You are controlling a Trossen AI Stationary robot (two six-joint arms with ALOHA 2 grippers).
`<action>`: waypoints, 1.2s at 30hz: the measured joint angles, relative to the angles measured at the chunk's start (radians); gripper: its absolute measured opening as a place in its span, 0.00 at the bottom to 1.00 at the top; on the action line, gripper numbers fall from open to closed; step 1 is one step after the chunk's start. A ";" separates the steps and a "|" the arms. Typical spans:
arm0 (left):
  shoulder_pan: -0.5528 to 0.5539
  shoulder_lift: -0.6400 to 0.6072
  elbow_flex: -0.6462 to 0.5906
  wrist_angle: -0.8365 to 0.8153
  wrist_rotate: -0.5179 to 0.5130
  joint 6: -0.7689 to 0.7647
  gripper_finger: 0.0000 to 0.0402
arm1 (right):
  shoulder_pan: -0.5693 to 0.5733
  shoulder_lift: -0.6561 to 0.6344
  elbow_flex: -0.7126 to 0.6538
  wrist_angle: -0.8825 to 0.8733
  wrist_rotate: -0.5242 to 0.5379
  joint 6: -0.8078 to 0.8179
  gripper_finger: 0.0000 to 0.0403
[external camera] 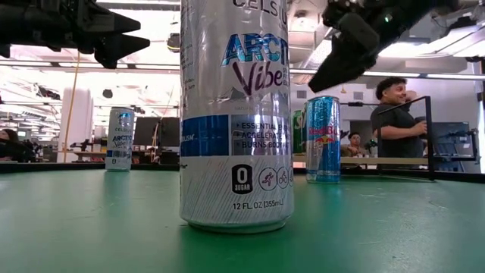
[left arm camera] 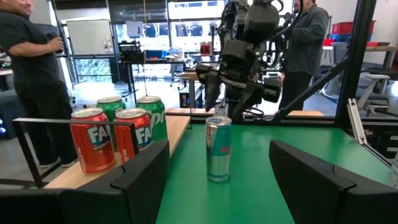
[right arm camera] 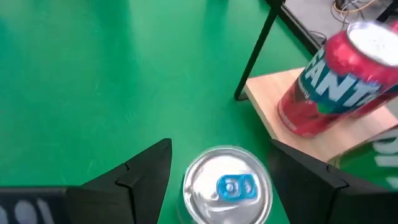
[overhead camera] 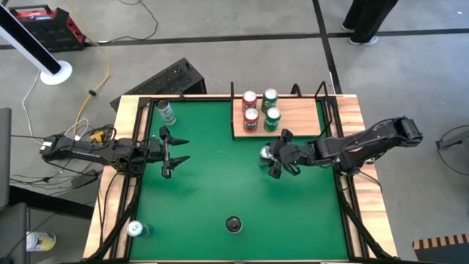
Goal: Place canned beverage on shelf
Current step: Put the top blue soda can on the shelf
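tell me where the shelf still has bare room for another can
The shelf's right half, between the green cans and its right posts, is bare wood. Its left end is crowded: two red cans and two green stand packed together. The Red Bull can stands below the right tool, off the shelf.

Two red cans, two green cans, three silver cans, one blue can

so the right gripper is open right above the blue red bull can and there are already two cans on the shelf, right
Not quite: the shelf already holds four cans, two red and two green, as the high view shows. The rest is right: the right gripper is open directly above the blue Red Bull can, which stands on the green table beside the shelf.
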 joint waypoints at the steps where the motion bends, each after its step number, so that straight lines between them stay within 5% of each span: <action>1: 0.000 0.000 0.000 -0.001 0.000 0.000 0.66 | 0.000 -0.003 -0.018 0.013 0.000 0.006 0.71; 36: 0.000 0.000 0.000 0.002 -0.003 -0.001 0.66 | -0.003 -0.092 -0.103 0.108 0.013 -0.079 0.71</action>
